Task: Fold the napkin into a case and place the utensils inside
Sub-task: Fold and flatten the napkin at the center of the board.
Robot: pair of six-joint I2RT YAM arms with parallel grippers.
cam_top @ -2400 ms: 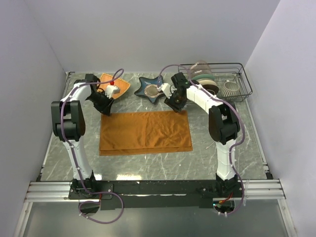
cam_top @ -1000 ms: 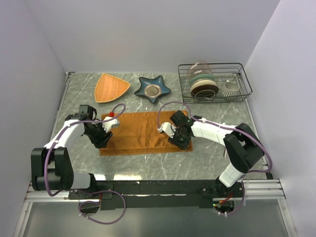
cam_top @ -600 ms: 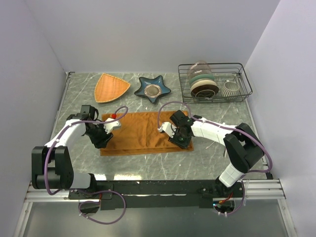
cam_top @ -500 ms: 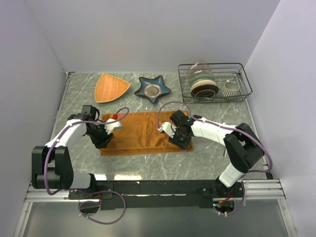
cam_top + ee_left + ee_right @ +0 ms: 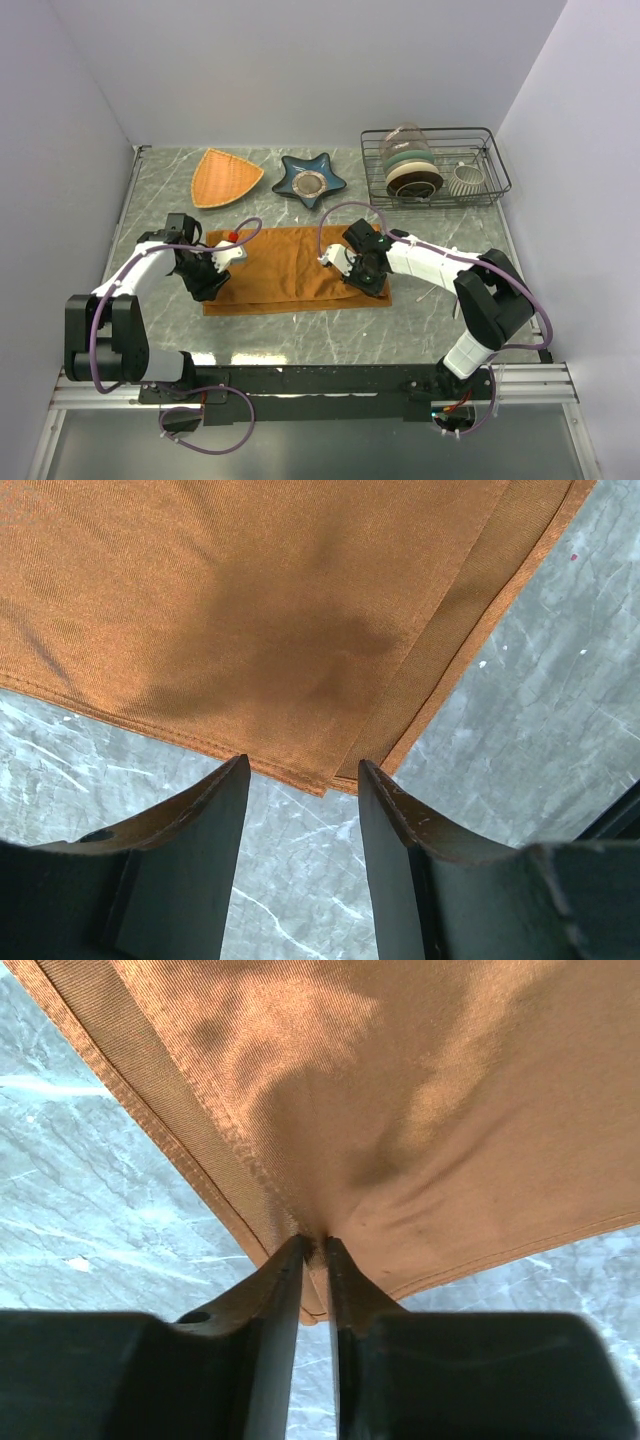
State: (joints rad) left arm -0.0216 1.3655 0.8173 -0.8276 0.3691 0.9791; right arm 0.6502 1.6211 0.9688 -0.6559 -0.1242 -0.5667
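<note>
Presently, the left gripper [image 5: 302, 768] is found lowered at the near left corner of the napkin [image 5: 290, 262]. Its jaws are spread, and the corner of the cloth lies in the gap between them, untouched on either side. This placement is judged to be preparation for seizing that corner.

The napkin is laid flat near the middle of the marble table [image 5: 300, 335], with its long side running across. In the left wrist view 2 layers are seen at the corner, the lower showing as a narrow band beyond the upper. From this, 1 fold is judged made and the case not yet formed.

At the near right corner the right gripper [image 5: 314, 1244] is pressed together on the edge of the cloth. Puckers radiating from the pinch show that the fabric is gripped. As both corners of 1 edge are addressed, a joint lift for the next fold is judged to be intended.

It cannot be determined whether the right pinch takes both layers or only the upper. The utensils are made out on the table right of the napkin, by the right arm. Something pale lies in the star-shaped dish [image 5: 311, 181] but is too small to identify. The dish stands at the far side between the woven triangular plate [image 5: 228, 177] and the wire rack [image 5: 480, 190], all well apart from the cloth.
</note>
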